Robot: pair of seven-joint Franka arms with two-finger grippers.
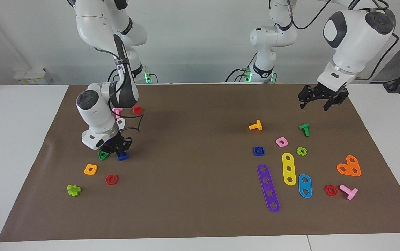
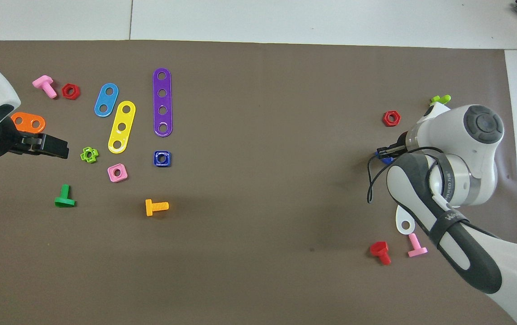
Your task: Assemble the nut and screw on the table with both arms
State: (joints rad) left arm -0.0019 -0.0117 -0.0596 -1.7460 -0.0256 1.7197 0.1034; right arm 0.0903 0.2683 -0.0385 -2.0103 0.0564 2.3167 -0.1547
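The dark-blue square nut (image 1: 258,150) lies flat on the brown mat (image 1: 200,115) toward the left arm's end, also in the overhead view (image 2: 162,158). The dark-blue screw (image 1: 123,157) lies on the mat at the right arm's end, partly hidden in the overhead view (image 2: 384,156). My right gripper (image 1: 118,150) is down at the mat right over the screw, beside a green triangular nut (image 1: 103,155). My left gripper (image 1: 313,107) hangs open and empty in the air over the mat, near a green screw (image 1: 304,129).
Near the nut lie a pink square nut (image 1: 281,142), an orange screw (image 1: 256,125), and purple (image 1: 268,188), yellow (image 1: 288,168) and blue (image 1: 305,185) strips. Near the right gripper lie an orange square nut (image 1: 90,169) and a red hex nut (image 1: 111,179).
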